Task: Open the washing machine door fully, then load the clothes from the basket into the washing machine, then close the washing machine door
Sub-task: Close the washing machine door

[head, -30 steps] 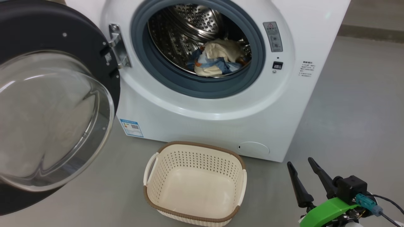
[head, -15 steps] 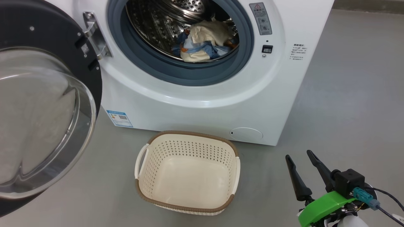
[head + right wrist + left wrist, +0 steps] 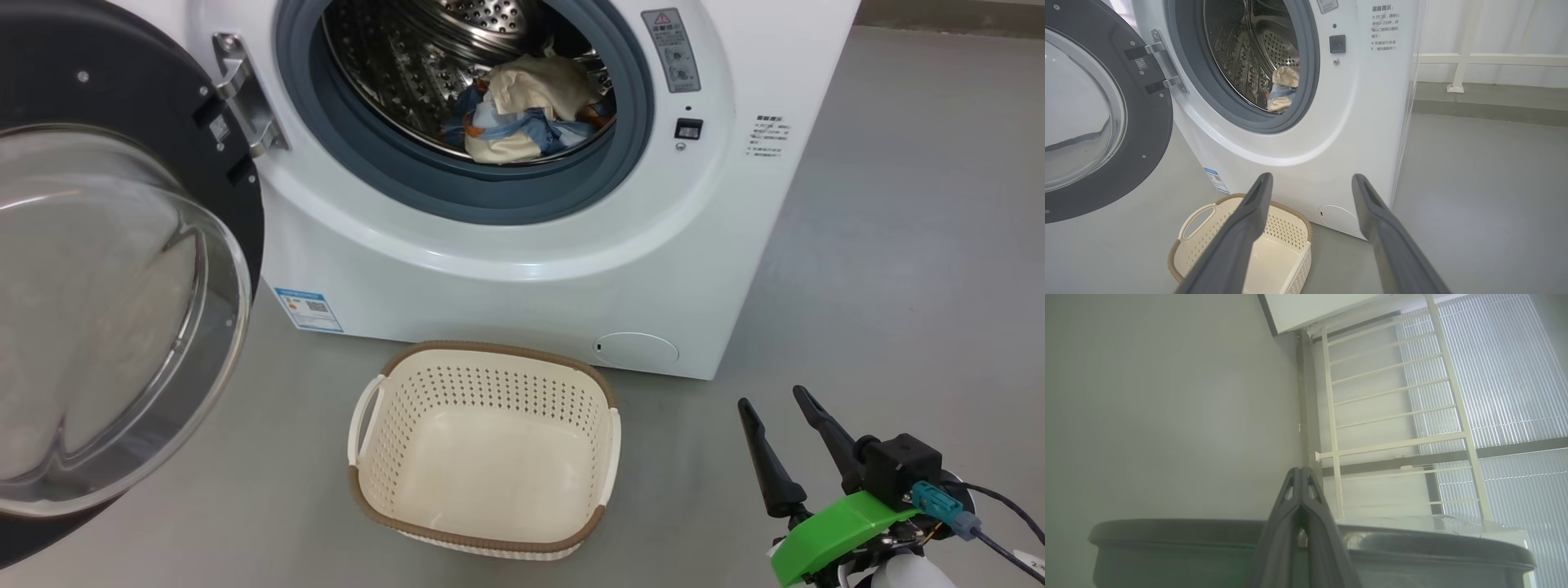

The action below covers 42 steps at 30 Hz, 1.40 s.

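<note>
The washing machine door (image 3: 122, 286) is swung wide open at the left of the washing machine (image 3: 506, 286). The clothes (image 3: 526, 114), blue and cream, are heaped inside the drum (image 3: 408, 57). The basket (image 3: 490, 392) is set on the floor (image 3: 898, 286) just before the machine, its bare bottom exposed. The right pincer (image 3: 771, 398) is held wide, gripping nothing, right of the basket. The left pincer (image 3: 1301, 470) is pressed together on nothing.

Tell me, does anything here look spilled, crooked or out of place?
Nothing stands out. The clothes lie inside the washing machine, the basket stands upright and empty on the floor in front of it, and the washing machine door stands wide open.
</note>
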### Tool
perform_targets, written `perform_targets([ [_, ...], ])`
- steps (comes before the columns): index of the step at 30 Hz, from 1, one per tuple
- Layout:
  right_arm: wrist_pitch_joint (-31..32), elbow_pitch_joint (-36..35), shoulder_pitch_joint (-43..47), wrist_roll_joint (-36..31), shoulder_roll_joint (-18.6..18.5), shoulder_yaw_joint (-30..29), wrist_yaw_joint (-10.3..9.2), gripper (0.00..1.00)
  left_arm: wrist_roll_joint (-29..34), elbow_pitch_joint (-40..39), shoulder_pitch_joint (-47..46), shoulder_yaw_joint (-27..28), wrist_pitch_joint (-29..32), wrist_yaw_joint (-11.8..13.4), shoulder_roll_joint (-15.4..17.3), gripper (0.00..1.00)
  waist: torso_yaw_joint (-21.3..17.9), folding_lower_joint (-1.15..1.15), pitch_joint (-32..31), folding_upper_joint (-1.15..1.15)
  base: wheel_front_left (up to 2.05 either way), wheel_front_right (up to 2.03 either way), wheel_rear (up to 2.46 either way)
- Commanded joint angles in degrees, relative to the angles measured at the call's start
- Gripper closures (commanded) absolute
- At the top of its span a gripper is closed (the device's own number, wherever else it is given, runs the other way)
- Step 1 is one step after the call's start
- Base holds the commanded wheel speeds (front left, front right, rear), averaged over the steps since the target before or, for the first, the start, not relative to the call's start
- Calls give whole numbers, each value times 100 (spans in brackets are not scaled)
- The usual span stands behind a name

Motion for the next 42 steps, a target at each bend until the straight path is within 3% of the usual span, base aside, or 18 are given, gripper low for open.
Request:
perform_targets([
  [1,-47,-108,-125,-8,-13,80,43,0,76,-194,106,-37,178,-28,305,100,21,0,-1,0,0,0,0],
  [19,-47,110,-102,170,36,132,43,0,-221,-1644,1178,-518,2371,-28,82,100,143,0,-258,0,0,0,0],
  [26,-47,91,40,297,16,117,43,0,-446,-2146,1510,-504,2932,-28,19,100,167,0,-496,0,0,0,0],
  [42,-47,16,236,525,104,76,43,0,-905,-3948,2324,-716,4023,-19,-715,100,241,0,-764,0,0,0,0],
])
